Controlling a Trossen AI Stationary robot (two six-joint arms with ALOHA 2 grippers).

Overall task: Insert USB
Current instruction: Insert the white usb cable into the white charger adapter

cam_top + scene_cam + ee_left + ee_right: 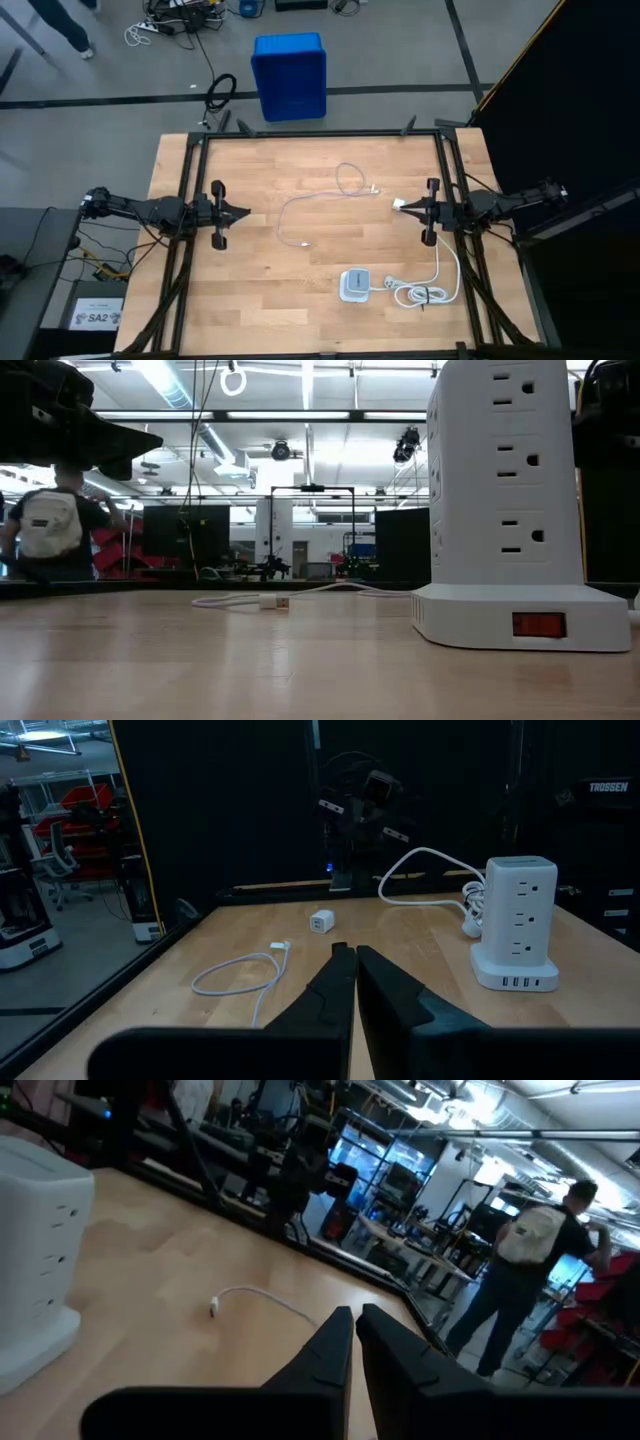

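Note:
The USB (318, 203) is a thin white cable lying loosely curled on the wooden table's middle. Both plugs point roughly toward the right. It also shows in the left wrist view (238, 975), the right wrist view (214, 1308) and the low view (272, 601). My left gripper (243, 213) hovers level over the table's left side, shut and holding nothing. My right gripper (402, 207) hovers level at the right side, shut and holding nothing. Its tip stands above a small white cube (322, 921) that rests on the table.
A white power tower (354, 285) with outlets stands near the table's near right, and its thicker cord (422, 293) lies bundled beside it. A black frame (320, 133) rims the table. A blue bin (290, 75) sits on the floor beyond the far edge. A person with a backpack (530, 1235) stands off to the far left.

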